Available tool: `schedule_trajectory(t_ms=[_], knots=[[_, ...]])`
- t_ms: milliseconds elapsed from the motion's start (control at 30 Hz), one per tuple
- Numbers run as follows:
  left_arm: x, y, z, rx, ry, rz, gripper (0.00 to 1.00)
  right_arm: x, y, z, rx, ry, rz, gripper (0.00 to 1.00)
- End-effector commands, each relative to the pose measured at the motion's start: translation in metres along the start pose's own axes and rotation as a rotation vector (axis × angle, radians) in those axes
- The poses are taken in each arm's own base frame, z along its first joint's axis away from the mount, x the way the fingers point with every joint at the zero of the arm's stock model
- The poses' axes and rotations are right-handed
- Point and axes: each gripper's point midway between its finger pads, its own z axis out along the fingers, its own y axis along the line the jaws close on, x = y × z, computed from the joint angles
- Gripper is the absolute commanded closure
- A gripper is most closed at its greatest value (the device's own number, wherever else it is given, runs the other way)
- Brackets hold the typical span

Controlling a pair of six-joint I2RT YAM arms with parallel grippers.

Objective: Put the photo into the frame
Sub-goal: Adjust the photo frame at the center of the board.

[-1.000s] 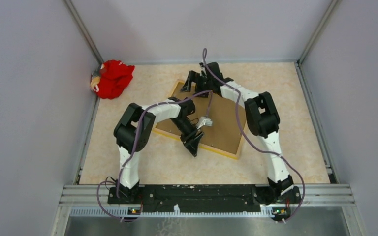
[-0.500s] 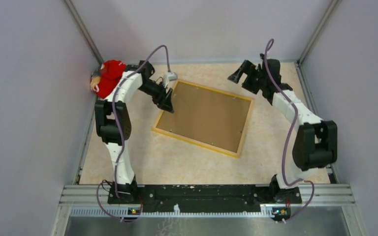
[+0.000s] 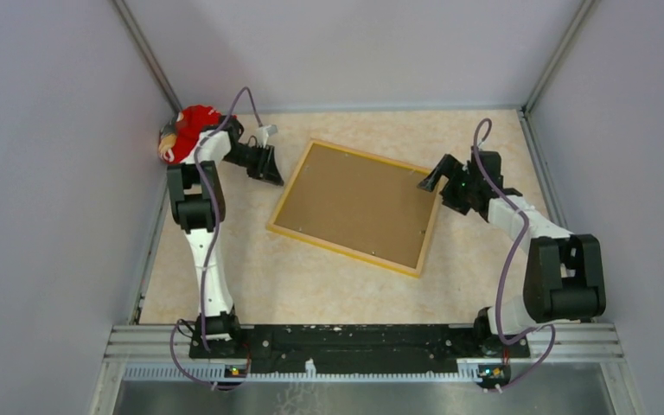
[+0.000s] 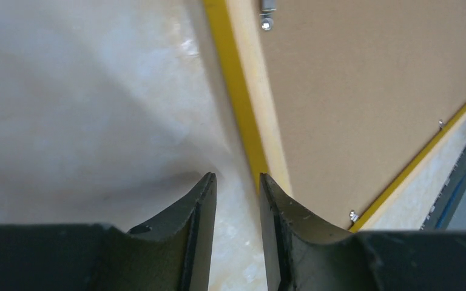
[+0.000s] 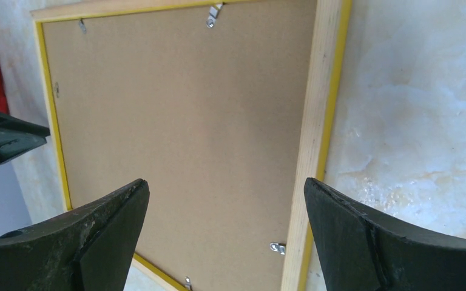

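Observation:
The frame [image 3: 343, 252] lies face down in the middle of the table, its wood-coloured back and yellow edge showing. A brown backing board [image 3: 359, 203] fills it. The photo is not visible in any view. My left gripper [image 3: 275, 175] hangs just off the middle of the frame's left edge; in the left wrist view it [image 4: 236, 177] is narrowly open over bare table beside the yellow edge [image 4: 236, 103]. My right gripper [image 3: 437, 186] is at the frame's back-right corner; its wrist view shows it [image 5: 224, 182] wide open above the wooden rim [image 5: 315, 121] and board [image 5: 182, 121], holding nothing.
A red cloth bundle [image 3: 192, 138] sits in the back-left corner against the wall, right behind my left arm. Grey walls close in the table on three sides. Small metal clips [image 5: 277, 247] hold the board along the frame's inner edge.
One second ago both grippers were over the frame. They have swung outward: the left to just off the middle of the frame's left edge, the right out and then down to the frame's back-right corner.

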Motion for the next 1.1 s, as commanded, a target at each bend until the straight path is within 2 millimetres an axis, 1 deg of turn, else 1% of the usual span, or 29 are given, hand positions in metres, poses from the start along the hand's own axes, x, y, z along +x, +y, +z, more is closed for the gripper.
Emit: schedule_trajectory(t_ms=[0,67,133,200,267,300,433,500,567,633,800,833,867,967,1067], knots=[[0.0,-0.032,0.015,0.132,-0.015,0.0,0.64,-0.025,0.022,-0.013,-0.064,-0.096,-0.043,0.01],[0.012,-0.039,0.02,0.153,0.02,0.003,0.66,-0.026,0.023,-0.012,-0.072,-0.096,-0.048,0.01],[0.027,-0.049,0.023,0.176,0.056,0.011,0.67,-0.027,0.029,-0.012,-0.097,-0.091,-0.054,0.01],[0.045,-0.059,0.025,0.194,0.092,0.023,0.68,-0.028,0.036,-0.012,-0.124,-0.086,-0.054,0.01],[0.067,-0.077,0.031,0.22,0.144,0.053,0.69,-0.027,0.042,-0.011,-0.142,-0.077,-0.056,0.01],[0.075,-0.087,0.031,0.24,0.162,0.066,0.7,-0.026,0.046,-0.01,-0.151,-0.075,-0.064,0.01],[0.114,-0.13,0.03,0.328,0.248,0.113,0.7,-0.007,0.071,0.0,-0.191,-0.026,-0.109,0.01],[0.127,-0.141,0.029,0.341,0.282,0.132,0.69,0.007,0.088,0.007,-0.221,0.007,-0.13,0.01],[0.127,-0.142,0.026,0.337,0.275,0.125,0.67,0.025,0.104,0.015,-0.248,0.052,-0.149,0.01],[0.117,-0.135,0.024,0.312,0.254,0.099,0.64,0.038,0.126,0.025,-0.293,0.075,-0.166,0.01],[0.076,-0.105,0.026,0.226,0.142,-0.01,0.62,0.079,0.179,0.052,-0.393,0.163,-0.223,0.02],[0.067,-0.101,0.026,0.225,0.115,-0.025,0.62,0.083,0.192,0.056,-0.418,0.17,-0.235,0.03],[0.06,-0.099,0.027,0.237,0.092,-0.039,0.61,0.092,0.201,0.061,-0.433,0.187,-0.249,0.03],[0.048,-0.102,0.033,0.295,0.065,-0.084,0.59,0.117,0.222,0.076,-0.461,0.237,-0.282,0.05],[0.042,-0.102,0.038,0.329,0.054,-0.11,0.57,0.135,0.232,0.09,-0.475,0.274,-0.293,0.06]])
